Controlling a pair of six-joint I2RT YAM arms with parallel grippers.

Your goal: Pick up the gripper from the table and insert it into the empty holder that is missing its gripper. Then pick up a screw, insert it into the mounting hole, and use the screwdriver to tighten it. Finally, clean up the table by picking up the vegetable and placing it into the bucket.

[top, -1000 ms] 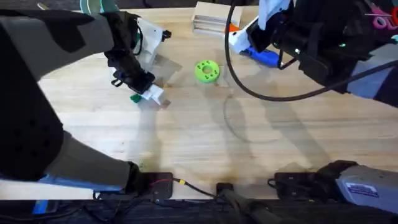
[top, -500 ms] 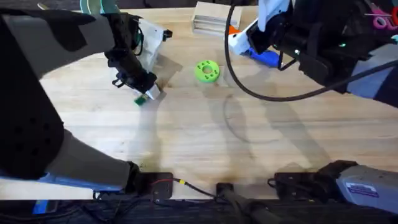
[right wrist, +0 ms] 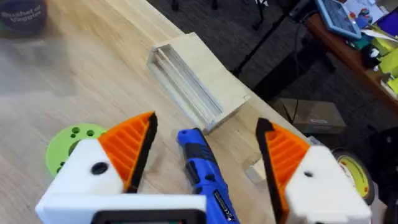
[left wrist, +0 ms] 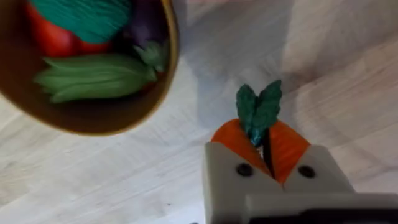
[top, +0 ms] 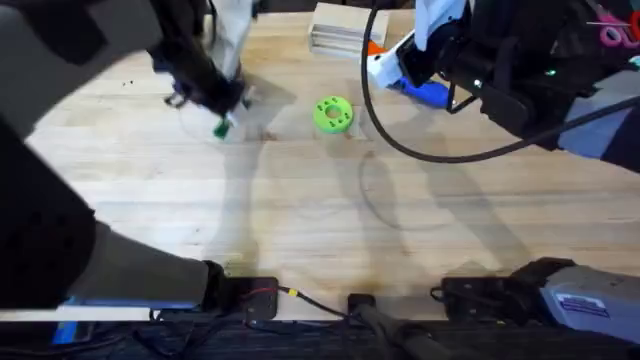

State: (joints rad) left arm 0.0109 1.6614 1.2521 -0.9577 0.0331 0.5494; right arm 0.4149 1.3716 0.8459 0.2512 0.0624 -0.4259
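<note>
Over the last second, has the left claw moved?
Yes. The left claw, shut on the small orange toy vegetable, went toward the table's far edge, judged against the lime-green ring.

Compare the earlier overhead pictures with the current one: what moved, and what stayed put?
The left end effector, shut on the vegetable, carried it off the table and farther from the bases, near the bucket. The right end effector stayed open over the screwdriver; the green ring and wooden block did not move.

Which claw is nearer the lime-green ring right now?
Right. The right claw hangs open just beside the lime-green plastic ring, straddling the blue pen-shaped screwdriver. The left claw, shut on the small orange toy vegetable, is farther off.
</note>
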